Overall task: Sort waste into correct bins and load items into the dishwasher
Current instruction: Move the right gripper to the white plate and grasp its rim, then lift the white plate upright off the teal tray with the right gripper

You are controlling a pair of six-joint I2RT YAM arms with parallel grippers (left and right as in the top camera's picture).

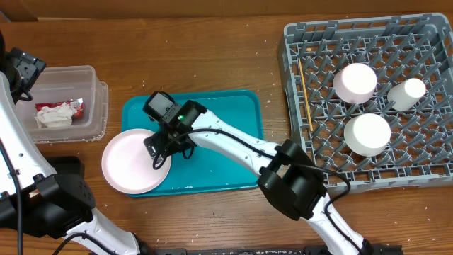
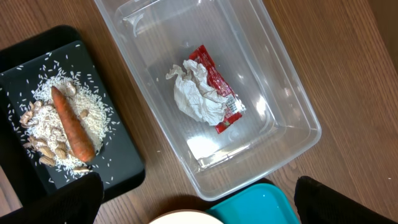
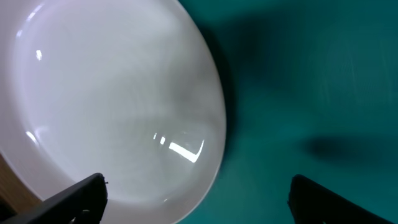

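Observation:
The round white plate (image 1: 134,161) lies half on the teal tray's left edge. My right gripper (image 1: 161,145) hovers open over the plate's right rim; in the right wrist view the plate (image 3: 106,93) fills the left, and its rim lies between the spread fingers (image 3: 78,199). My left gripper (image 2: 199,205) is open above the table beside the clear tub (image 2: 298,93), which holds a crumpled napkin (image 2: 196,93) and a red wrapper (image 2: 217,81). The black tray (image 2: 118,155) carries a carrot stick (image 2: 71,124) and beige scraps (image 2: 43,134). Two bowls (image 1: 354,82) (image 1: 367,134), a cup (image 1: 407,93) and chopsticks (image 1: 304,95) sit in the grey rack (image 1: 311,42).
The teal tray (image 1: 212,113) lies mid-table between the tub (image 1: 92,106) and the rack. My right arm stretches across it from the front. The left arm (image 1: 21,71) stands at the far left, over the tub's left end.

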